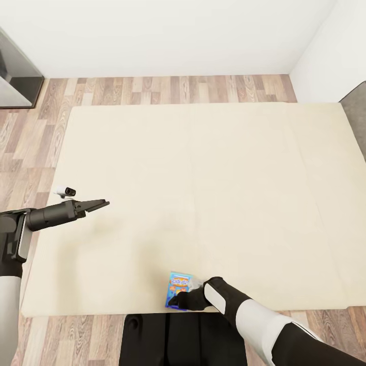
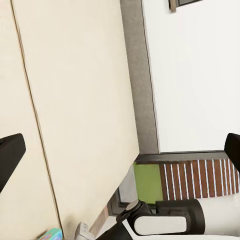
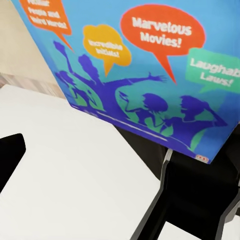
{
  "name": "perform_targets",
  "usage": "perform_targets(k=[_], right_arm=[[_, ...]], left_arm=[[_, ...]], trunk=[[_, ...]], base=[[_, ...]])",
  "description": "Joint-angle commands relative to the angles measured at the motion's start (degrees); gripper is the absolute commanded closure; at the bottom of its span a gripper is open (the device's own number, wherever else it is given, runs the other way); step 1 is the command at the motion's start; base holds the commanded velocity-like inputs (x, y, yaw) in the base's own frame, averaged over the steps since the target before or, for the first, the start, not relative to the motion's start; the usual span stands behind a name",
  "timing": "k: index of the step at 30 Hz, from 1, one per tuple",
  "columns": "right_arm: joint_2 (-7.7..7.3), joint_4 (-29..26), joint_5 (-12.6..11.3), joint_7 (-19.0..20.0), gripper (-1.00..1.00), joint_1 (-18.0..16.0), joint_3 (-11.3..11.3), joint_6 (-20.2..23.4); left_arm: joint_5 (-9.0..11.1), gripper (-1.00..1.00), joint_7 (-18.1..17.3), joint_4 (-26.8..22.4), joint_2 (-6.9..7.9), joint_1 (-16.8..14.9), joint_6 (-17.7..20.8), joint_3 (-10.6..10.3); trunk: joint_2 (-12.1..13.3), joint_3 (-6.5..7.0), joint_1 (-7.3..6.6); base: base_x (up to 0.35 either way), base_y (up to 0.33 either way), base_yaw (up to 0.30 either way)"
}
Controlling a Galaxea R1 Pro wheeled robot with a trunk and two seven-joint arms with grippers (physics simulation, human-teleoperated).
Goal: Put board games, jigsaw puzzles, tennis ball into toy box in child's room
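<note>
One blue board game (image 1: 178,287) with orange print lies flat near the front edge of the bed (image 1: 203,193), on the plain beige mattress. My right gripper (image 1: 179,301) sits at the game's near end, right by the mattress edge. Up close, the game's cover (image 3: 145,75) shows speech bubbles and purple figures, and its near edge reaches past the mattress. The right gripper (image 3: 120,165) is open, with one black finger (image 3: 10,155) beside the box. My left gripper (image 1: 101,205) hovers open over the bed's left part, holding nothing. A corner of the game (image 2: 50,234) also shows.
Wood plank floor (image 1: 168,89) runs behind and left of the bed. A dark cabinet (image 1: 15,76) stands at the far left. The grey headboard (image 1: 356,112) is on the right, by the white wall. My dark base (image 1: 168,338) is against the bed's front.
</note>
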Motion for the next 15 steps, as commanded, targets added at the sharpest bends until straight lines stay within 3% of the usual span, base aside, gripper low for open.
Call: perform_targets(k=[1,15], right_arm=[[0.00,0.0,0.2,0.3,-1.00,0.0,0.1,0.1],[0.00,0.0,0.2,0.3,-1.00,0.0,0.1,0.1]], left_arm=[[0.0,-1.00,-0.2,0.0,0.02,0.0,0.6,0.0],[0.0,-1.00,-0.2,0.0,0.02,0.0,0.6,0.0]], trunk=[[-0.1,-0.06,0.03],[-0.1,-0.06,0.03]], base=[[0.000,0.011,0.000],[-0.016,0.030,0.000]])
